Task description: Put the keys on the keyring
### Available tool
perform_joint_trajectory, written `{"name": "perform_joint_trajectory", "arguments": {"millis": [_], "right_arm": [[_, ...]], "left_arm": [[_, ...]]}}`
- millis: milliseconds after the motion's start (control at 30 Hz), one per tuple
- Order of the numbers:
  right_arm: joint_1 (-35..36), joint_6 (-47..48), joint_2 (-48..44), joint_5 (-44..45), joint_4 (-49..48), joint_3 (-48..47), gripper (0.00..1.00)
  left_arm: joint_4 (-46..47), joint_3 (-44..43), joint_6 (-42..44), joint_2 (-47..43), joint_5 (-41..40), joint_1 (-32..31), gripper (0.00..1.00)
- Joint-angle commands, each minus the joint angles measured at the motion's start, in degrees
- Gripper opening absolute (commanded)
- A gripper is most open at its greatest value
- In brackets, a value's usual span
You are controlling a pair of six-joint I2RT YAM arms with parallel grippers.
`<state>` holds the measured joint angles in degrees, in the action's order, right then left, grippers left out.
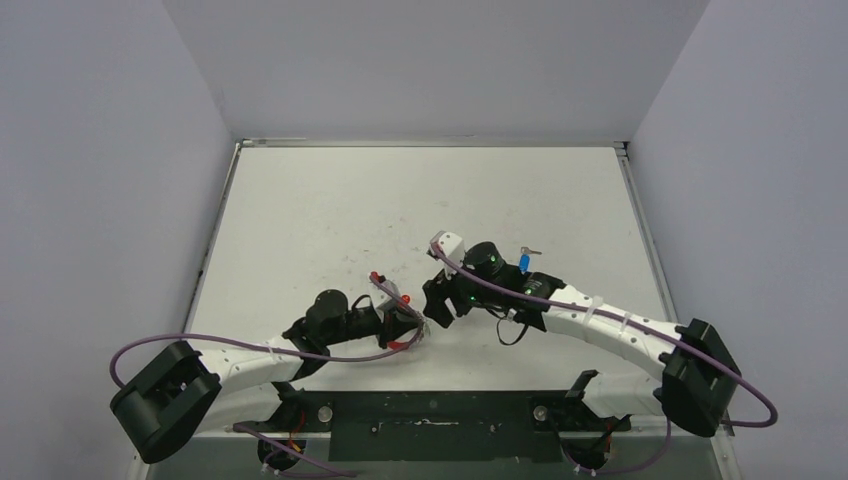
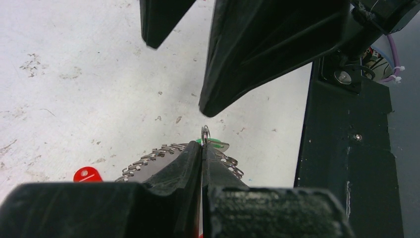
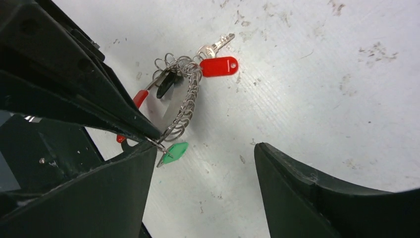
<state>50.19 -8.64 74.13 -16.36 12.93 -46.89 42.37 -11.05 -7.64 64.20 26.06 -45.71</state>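
the keyring shows upper-centre in the right wrist view, its coil pinched by the left gripper — fingers fully together on the wire. the green key hangs at that pinch. the right gripper gapes wide, holding nothing, one finger just beside that key. the blue key lies centre-right in the top view.

Both arms reached in low from their bases, elbows out, wrists angled toward each other. The left tool had its fingers pressed together, pinching the keyring. The right tool stood just beside it, fingers spread wide, holding nothing.
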Motion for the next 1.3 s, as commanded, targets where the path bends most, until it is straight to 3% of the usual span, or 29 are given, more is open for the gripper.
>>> {"name": "perform_joint_trajectory", "arguments": {"millis": [0,167,367,600,800,1000,1267], "right_arm": [[-1.8,-0.8,-9.2,2.7,-5.8,3.0,0.79],[-2.9,-1.9,-17.8,4.2,-11.9,7.2,0.99],[-2.9,3.8,-23.6,-0.2,-18.5,12.7,1.00],[-2.8,4.0,-22.0,-5.1,-26.9,18.1,1.00],[-1.6,11.2,-18.4,-19.5,-37.7,23.4,0.99],[0.3,16.4,-15.6,-23.4,-39.0,24.0,0.91],[0.5,18.6,-11.7,-24.4,-38.8,23.3,0.54]], "left_arm": [[4.5,0.2,0.8,-1.9,0.5,-0.1,0.00],[4.4,0.9,2.4,-3.0,0.8,-0.2,0.00],[5.3,2.1,7.2,-4.5,3.3,-0.6,0.00],[4.9,3.1,12.8,-7.3,4.4,-1.4,0.00],[4.7,3.7,14.6,-8.6,4.8,-1.8,0.00],[4.7,3.8,14.8,-9.1,5.2,-2.4,0.00],[5.0,3.6,14.8,-8.9,5.5,-2.6,0.00]]}}
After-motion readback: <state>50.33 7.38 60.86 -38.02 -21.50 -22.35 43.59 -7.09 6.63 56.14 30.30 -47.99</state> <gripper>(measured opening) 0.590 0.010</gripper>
